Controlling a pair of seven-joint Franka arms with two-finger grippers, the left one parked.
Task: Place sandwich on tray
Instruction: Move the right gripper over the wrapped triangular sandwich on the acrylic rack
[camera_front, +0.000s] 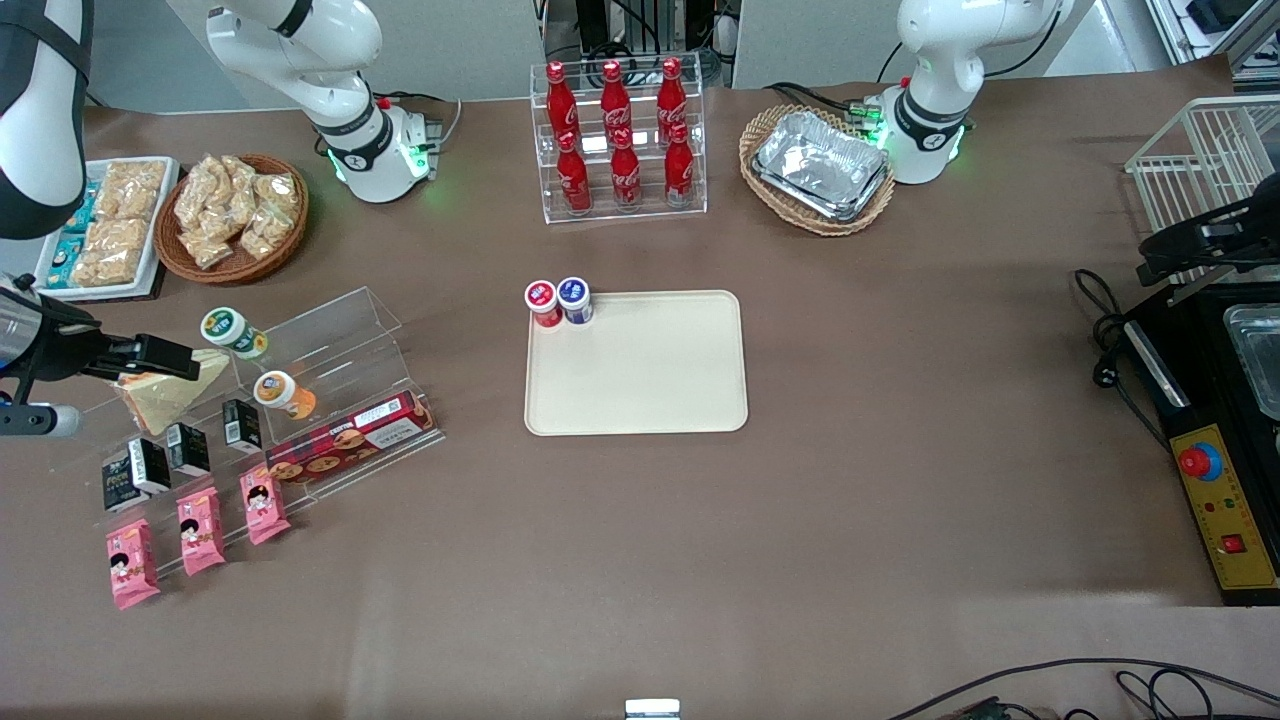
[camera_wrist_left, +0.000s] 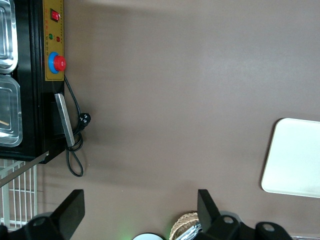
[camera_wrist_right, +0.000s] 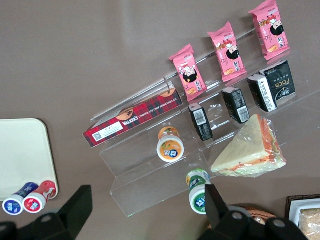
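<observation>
- Front view: my gripper (camera_front: 165, 358), a black two-finger tool, hangs above the clear acrylic stepped display rack (camera_front: 330, 345) near the working arm's end of the brown table (camera_front: 900, 520). Its fingers are spread apart and hold nothing.
- The triangular sandwich wedge in clear wrap (camera_front: 170, 392), pale tan bread, lies on an upper step of that rack, just under my fingertips and partly covered by them.
- The large cream-beige rectangular plastic tray (camera_front: 640, 375) sits flat at the middle of the table, well apart from the rack. A red-capped small bottle (camera_front: 543, 303) and a blue-capped small bottle (camera_front: 575, 300) stand on the tray's corner that is farthest from the camera and nearest the rack; the rest of the tray is bare.
- Left wrist view: a large part of the tray (camera_wrist_left: 295, 160) shows on the brown table.
- Right wrist view: the sandwich (camera_wrist_right: 249, 150) rests on the rack (camera_wrist_right: 150, 170), its red and green filling edge visible. A green-capped small bottle (camera_wrist_right: 198, 197) and an orange-capped small bottle (camera_wrist_right: 170, 146) lie beside it; black cartons (camera_wrist_right: 235, 104) line the step below.
- Risk, as I judge it: the wrap is slick and the bread is soft, so a shallow pinch could slip and a hard one could crush. Closing off-centre could knock the green-capped bottle off its step.
</observation>
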